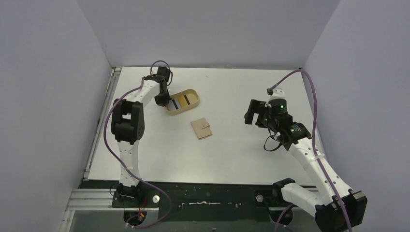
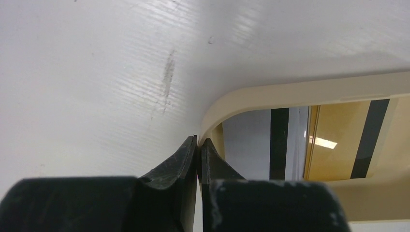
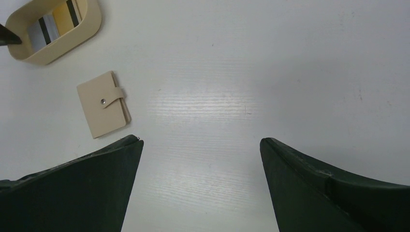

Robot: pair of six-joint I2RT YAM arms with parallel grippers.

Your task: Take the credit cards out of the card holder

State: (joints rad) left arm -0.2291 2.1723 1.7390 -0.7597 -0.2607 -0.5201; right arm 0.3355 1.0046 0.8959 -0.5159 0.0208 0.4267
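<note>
From where I stand, the left gripper [image 2: 198,145] is down at the rounded end of the oval tan tray [image 2: 300,92], its two black fingers closed on the tray's rim. No card is between them.

Two credit cards lie flat and side by side inside the tray: a white card [image 2: 251,140] and a gold card [image 2: 338,135], each with a dark stripe across it.

The card holder [image 3: 99,106] lies on the white table [image 3: 290,72], near the tray but apart from it. It is folded shut, with its snap tab [image 3: 116,94] fastened over the edge.

The right gripper [image 3: 200,140] hangs above bare table well to the right of the holder, jaws spread wide and holding nothing.

To my eye the job is at or near its end, since the cards are in the tray and the wallet is closed. I cannot see whether any card remains inside it.

The next move, I'd judge, calls for the left gripper to let go of the rim and lift straight up so that it does not drag the tray. If more cards are inside, the tab must be unsnapped. That would likely take one gripper to pin the thin holder and the other to catch the tab's free end.
</note>
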